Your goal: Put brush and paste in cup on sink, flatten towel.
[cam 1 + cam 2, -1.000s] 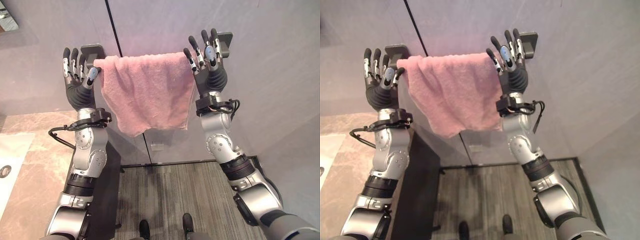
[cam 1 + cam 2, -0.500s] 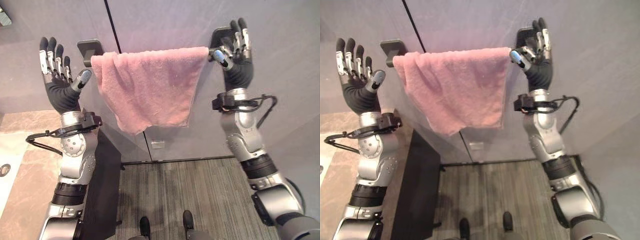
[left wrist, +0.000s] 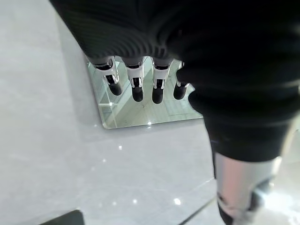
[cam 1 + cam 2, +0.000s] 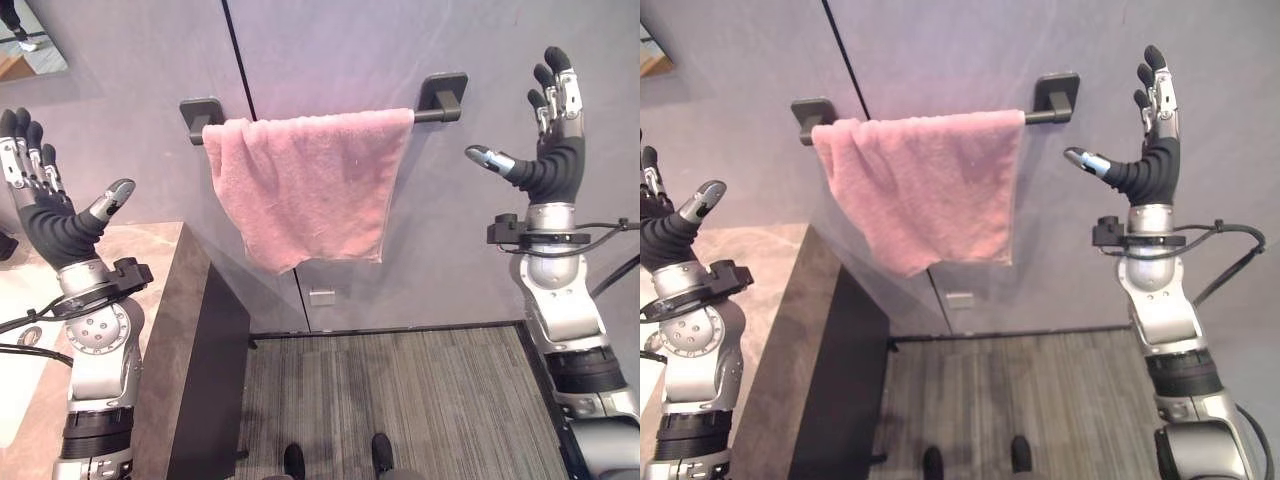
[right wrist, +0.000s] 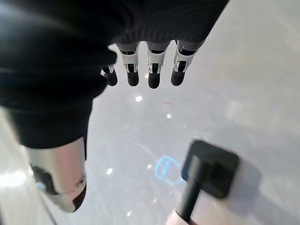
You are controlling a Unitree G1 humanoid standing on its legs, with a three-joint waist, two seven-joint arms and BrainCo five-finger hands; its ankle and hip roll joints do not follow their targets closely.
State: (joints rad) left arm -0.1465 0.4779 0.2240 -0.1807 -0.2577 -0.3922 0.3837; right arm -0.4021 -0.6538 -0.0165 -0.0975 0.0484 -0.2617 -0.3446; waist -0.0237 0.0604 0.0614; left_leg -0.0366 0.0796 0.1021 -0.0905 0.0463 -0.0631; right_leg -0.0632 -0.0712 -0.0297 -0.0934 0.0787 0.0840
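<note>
A pink towel (image 4: 305,185) hangs spread over a black wall rail (image 4: 430,116), its lower left corner drooping to a point. My left hand (image 4: 48,215) is raised far to the left of the towel, fingers straight and apart, holding nothing. To the right of the rail's end bracket (image 4: 1057,92), my right hand (image 4: 548,160) is also up, open and empty, well clear of the cloth. The right wrist view looks past straight fingers (image 5: 152,65) at that bracket (image 5: 209,168) on the grey wall.
A marble counter (image 4: 150,300) with a dark side panel (image 4: 205,350) stands at the left. A mirror (image 3: 145,105) hangs on the grey wall above it. Grey striped floor (image 4: 400,400) lies below the towel.
Both hands have let go of the towel's top corners and swung outward, away from the rail. The towel now hangs wider along the rail. The camera has shifted.
</note>
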